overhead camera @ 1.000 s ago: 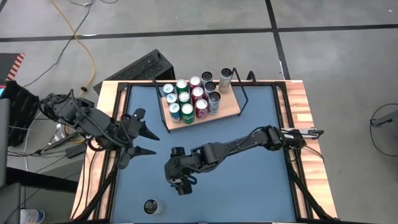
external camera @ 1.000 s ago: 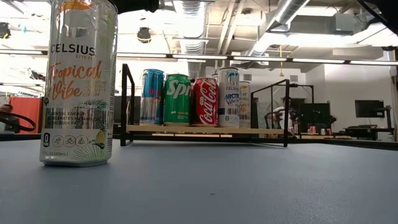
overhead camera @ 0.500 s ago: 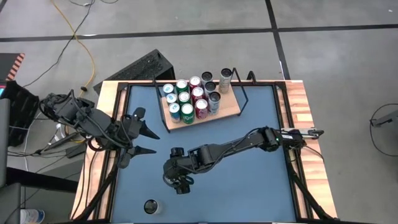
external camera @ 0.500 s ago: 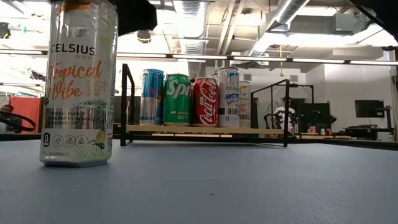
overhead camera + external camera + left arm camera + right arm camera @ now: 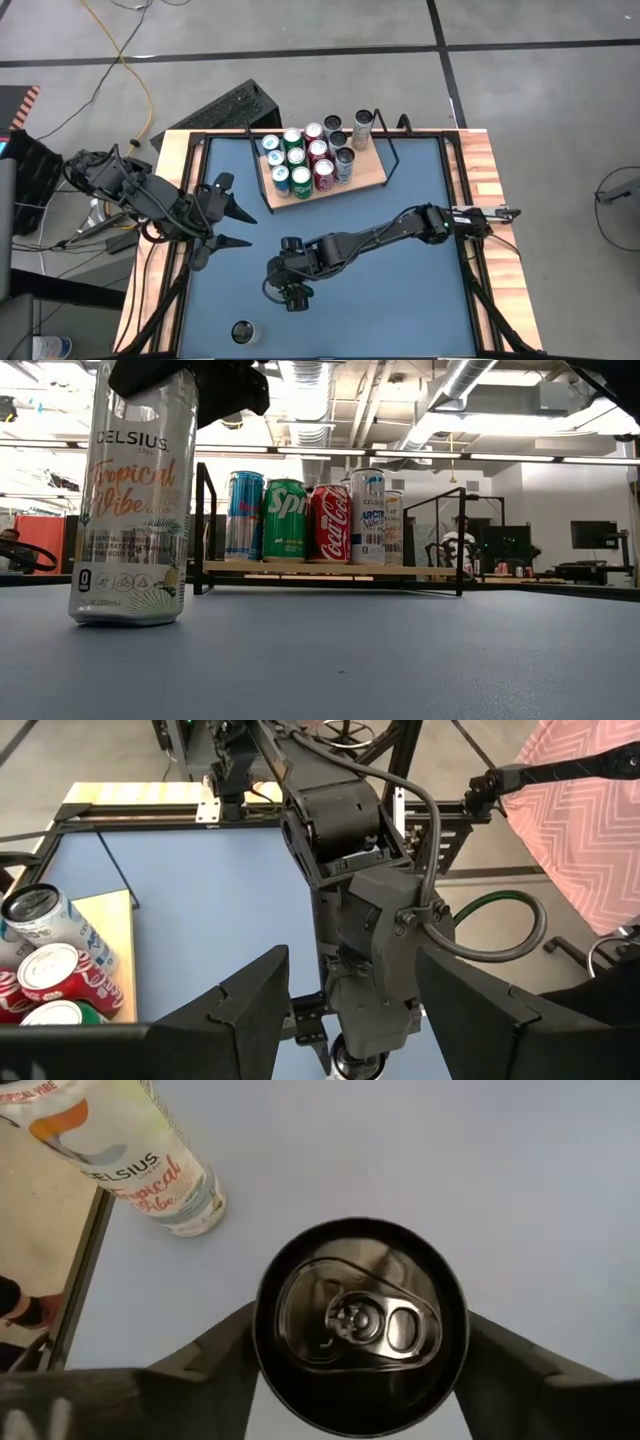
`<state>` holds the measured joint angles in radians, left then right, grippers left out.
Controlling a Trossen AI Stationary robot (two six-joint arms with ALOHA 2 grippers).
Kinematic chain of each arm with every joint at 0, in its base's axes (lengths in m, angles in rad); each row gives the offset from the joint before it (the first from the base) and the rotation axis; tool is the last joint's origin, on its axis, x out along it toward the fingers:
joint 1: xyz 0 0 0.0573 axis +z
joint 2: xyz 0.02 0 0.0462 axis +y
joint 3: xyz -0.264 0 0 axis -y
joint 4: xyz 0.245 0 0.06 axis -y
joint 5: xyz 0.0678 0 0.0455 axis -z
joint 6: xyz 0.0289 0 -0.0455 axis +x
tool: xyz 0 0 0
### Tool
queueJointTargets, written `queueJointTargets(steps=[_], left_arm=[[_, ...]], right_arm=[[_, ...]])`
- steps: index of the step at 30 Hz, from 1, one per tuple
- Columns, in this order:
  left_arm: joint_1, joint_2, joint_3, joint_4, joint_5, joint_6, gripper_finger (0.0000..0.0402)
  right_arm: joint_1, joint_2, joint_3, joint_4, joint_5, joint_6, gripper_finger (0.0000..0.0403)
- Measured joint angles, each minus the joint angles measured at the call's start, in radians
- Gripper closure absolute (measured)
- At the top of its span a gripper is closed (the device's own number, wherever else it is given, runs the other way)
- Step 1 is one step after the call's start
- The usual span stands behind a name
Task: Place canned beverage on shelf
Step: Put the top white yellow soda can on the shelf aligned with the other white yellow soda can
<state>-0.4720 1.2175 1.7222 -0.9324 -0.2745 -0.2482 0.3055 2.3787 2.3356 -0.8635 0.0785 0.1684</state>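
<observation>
**Right gripper (image 5: 291,292) poised over a black-topped can, shelf waiting across the table**

Starting at the left: the left gripper (image 5: 226,213) hangs at the table's left edge, half open and empty, simply waiting.

Next along, a loose Celsius can (image 5: 130,510) stands upright on the blue table (image 5: 400,290), near the front edge and touching nothing.

Then the action. The right gripper is directly above the black-topped can (image 5: 360,1325) and straddles it, with the lid dead centre in the wrist view. I cannot tell whether it has clamped on or is only framing the can. That can sits mid-table, well apart from the shelf (image 5: 370,172).

To do this step well, I judge the grip should be square on the can's body, not up at the rim. The lift should go straight up, because the Celsius can stands nearby and a sideways drag could clip it. After that, carry the can upright, clear the black wire frame, and set it down on the bare wood at the right end of the board.

The count:
- Two arms.
- One shelf.
- Two cans off the shelf.
- Shelved cans (image 5: 301,179): I make it thirteen, packed tight in rows, so take that as my best count.
</observation>
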Motion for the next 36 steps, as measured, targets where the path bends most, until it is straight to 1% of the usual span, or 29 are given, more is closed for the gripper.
queueJointTargets(steps=[5, 9, 16, 20, 22, 28, 33, 36], left_arm=[[0.0, 0.0, 0.0, 0.002, -0.001, -0.001, 0.0196], [0.0, 0.0, 0.0, 0.003, -0.001, -0.002, 0.0196], [0.0, 0.0, 0.0, 0.003, -0.002, -0.009, 0.0196], [0.0, 0.0, 0.0, 0.003, -0.002, -0.011, 0.0196], [0.0, 0.0, 0.0, 0.003, -0.002, -0.014, 0.0196], [0.0, 0.0, 0.0, -0.004, -0.001, -0.019, 0.0196], [0.0, 0.0, 0.0, -0.005, 0.0, -0.018, 0.0196], [0.0, 0.0, 0.0, -0.005, 0.001, -0.019, 0.0196]], right_arm=[[0.0, 0.0, 0.0, 0.0, 0.002, 0.0, 0.0165], [0.01, 0.0, 0.0, 0.001, 0.03, 0.0, 0.0193], [0.021, -0.001, 0.0, -0.008, 0.076, -0.019, 0.0193], [0.024, -0.035, -0.002, -0.092, 0.081, -0.021, 0.0193], [0.024, -0.067, -0.002, -0.114, 0.081, -0.041, 0.0193], [0.003, -0.192, -0.001, -0.286, 0.088, -0.109, 0.0193], [-0.05, -0.321, -0.004, -0.473, 0.109, -0.152, 0.0193], [-0.096, -0.406, -0.018, -0.541, 0.114, -0.176, 0.0193]])
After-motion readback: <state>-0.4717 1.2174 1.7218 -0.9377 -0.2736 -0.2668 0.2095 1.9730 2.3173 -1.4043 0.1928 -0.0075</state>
